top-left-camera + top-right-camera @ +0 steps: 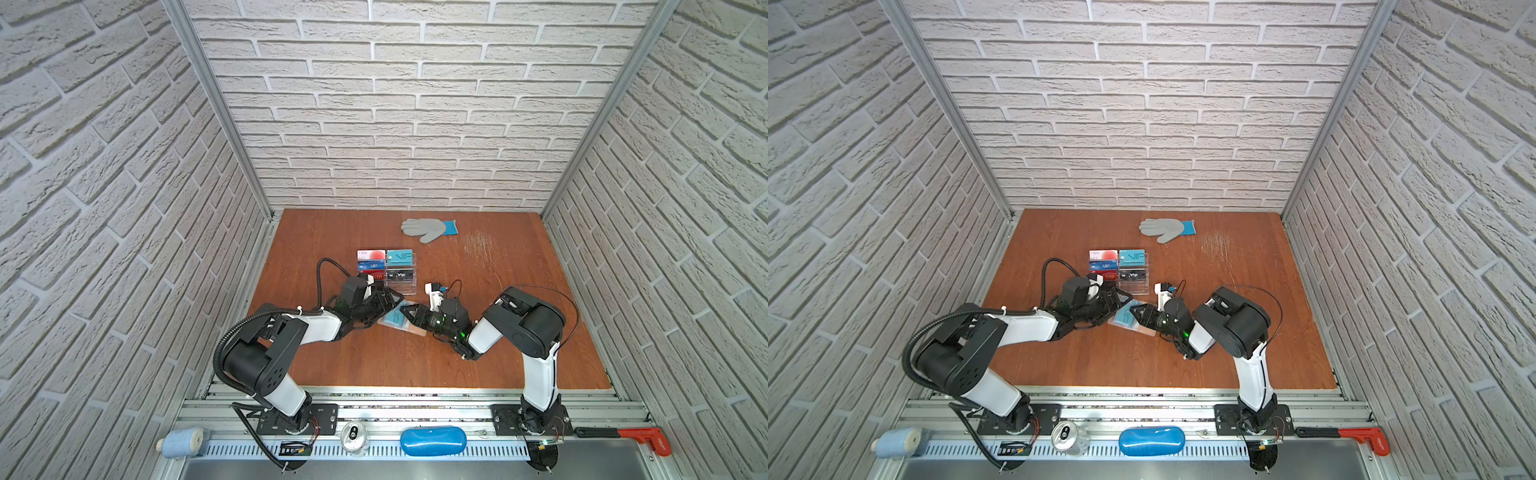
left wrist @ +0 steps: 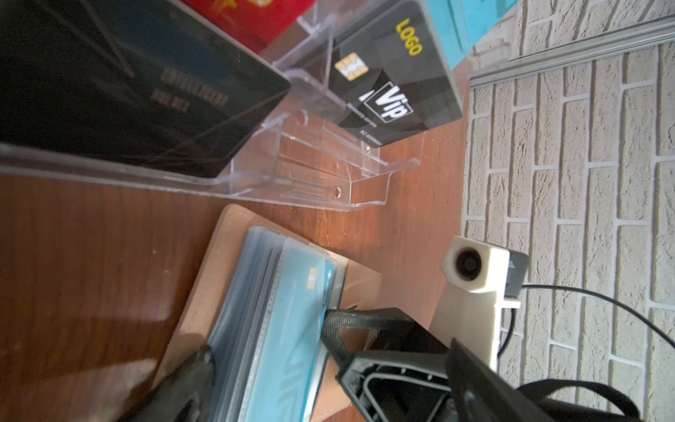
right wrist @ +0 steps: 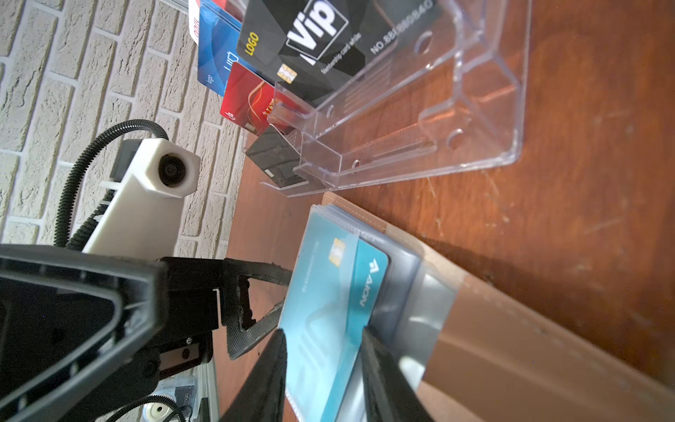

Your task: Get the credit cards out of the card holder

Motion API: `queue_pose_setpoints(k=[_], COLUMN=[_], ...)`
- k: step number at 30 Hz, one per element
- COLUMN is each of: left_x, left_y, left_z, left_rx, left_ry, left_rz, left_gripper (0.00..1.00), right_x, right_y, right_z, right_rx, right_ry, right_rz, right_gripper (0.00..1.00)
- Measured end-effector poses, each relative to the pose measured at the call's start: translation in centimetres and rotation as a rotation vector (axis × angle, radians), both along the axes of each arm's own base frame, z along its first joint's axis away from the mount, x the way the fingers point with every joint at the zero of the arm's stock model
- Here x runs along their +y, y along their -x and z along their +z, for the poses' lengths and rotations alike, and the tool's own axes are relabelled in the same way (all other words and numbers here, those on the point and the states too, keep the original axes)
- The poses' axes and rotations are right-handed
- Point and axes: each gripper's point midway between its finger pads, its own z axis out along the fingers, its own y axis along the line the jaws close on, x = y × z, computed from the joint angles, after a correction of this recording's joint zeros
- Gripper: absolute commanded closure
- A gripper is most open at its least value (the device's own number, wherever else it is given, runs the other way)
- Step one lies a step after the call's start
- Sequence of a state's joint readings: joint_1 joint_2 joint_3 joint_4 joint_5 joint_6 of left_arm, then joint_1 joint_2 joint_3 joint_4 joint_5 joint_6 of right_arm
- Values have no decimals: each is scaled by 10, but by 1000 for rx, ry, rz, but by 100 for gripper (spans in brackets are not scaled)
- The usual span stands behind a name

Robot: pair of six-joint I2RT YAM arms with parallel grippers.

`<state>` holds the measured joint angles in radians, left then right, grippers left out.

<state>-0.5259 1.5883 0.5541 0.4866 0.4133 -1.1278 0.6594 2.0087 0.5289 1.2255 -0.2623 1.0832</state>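
The tan card holder [image 1: 415,331] [image 1: 1144,330] lies open on the wooden table, its grey sleeve pages [image 2: 252,292] fanned. A teal credit card [image 1: 392,318] [image 3: 328,292] sits in the top sleeve with one long edge sticking out. My right gripper [image 1: 404,311] [image 3: 323,336] is over this card, its fingers still apart. My left gripper [image 1: 395,305] [image 2: 332,380] is wide open at the holder's opposite side, holding nothing, with one finger close to the sleeve edge. Other credit cards [image 1: 400,275] stand in a clear stand.
The clear acrylic tiered stand [image 1: 402,284] [image 2: 328,182] stands just behind the holder, close to both grippers. A grey glove [image 1: 428,229] lies at the back. A blue case [image 1: 433,441], a can [image 1: 354,434], a roll [image 1: 183,442] and a red tool [image 1: 640,438] sit on the front rail.
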Motion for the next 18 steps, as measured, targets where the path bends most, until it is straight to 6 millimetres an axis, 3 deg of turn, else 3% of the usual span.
queue_pose_setpoints(k=[18], left_x=[0], left_y=[-2], left_z=[0], left_rx=[-5], left_ry=[4], left_rz=[2], left_gripper=[2], right_x=[5], right_y=[3], right_z=[6], right_rx=[-34], right_ry=[-42], right_rz=[-5], right_gripper=[64])
